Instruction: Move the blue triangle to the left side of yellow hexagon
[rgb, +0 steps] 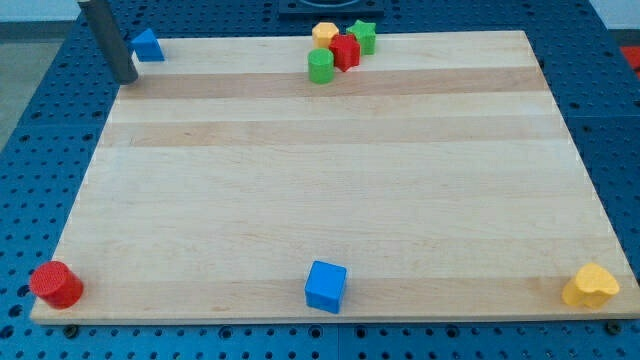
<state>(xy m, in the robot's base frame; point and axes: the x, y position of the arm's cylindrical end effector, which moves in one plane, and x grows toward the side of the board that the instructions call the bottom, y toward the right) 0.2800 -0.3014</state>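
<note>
The blue triangle (147, 45) sits at the board's far top-left corner, right by the edge of the board (300, 190). My tip (127, 78) is just beside it, on the view's left and a little below — the rod slants up out of the frame from there. Whether tip and triangle touch I cannot tell; they look very close. There is no hand to speak of, only the bare rod, so nothing is spread or pinched.

That spot makes sense as I judge it: a tip on the triangle's left can push it toward the view's right, along the top edge, which is where the yellow hexagon (324, 33) lies.

The hexagon is well apart from the triangle, in a tight cluster at the top middle. A red block (345, 51) presses against it from below-right, a green cylinder (320, 66) stands just below-left, and a green star (364, 36) sits on the cluster's right. The hexagon's left side looks free — so the triangle could arrive there, though the cylinder is near enough to be nudged.

Along the bottom edge, far from all this, are a red cylinder (56, 284) at the left corner, a blue cube (326, 286) in the middle and a yellow heart (591, 286) at the right corner.
</note>
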